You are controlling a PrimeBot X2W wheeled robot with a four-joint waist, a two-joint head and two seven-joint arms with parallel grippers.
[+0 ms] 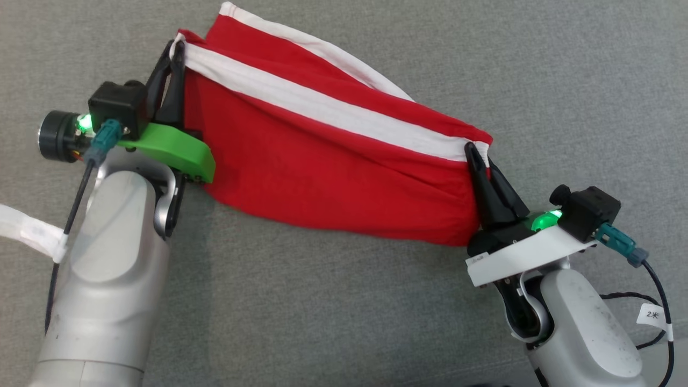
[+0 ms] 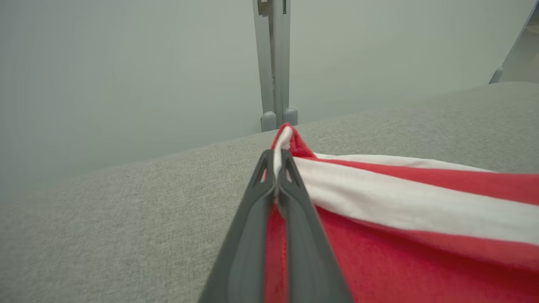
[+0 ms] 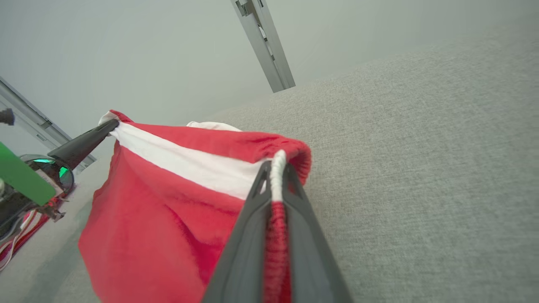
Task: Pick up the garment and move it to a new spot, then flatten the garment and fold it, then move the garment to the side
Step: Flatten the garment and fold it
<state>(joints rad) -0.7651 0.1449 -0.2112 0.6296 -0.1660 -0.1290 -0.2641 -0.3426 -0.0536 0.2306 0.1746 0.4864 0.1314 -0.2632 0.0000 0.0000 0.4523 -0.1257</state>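
Observation:
The garment (image 1: 322, 161) is red cloth with white stripes, stretched in the air between my two grippers above the grey fabric surface (image 1: 344, 317). My left gripper (image 1: 177, 48) is shut on its upper left corner, pinching a white stripe edge. My right gripper (image 1: 475, 150) is shut on the corner at the right, also at a white stripe. In the left wrist view the garment (image 2: 400, 219) runs off to the right from the left gripper (image 2: 276, 158). In the right wrist view the garment (image 3: 168, 198) hangs left of the right gripper (image 3: 276, 168), and the left gripper's fingers (image 3: 84, 143) hold its far corner.
The grey fabric surface (image 2: 105, 227) spreads all around under the cloth. A pale wall with a metal rail (image 2: 273, 63) stands beyond its far edge. A white strap (image 1: 27, 231) and a black cable (image 1: 70, 226) hang by my left forearm.

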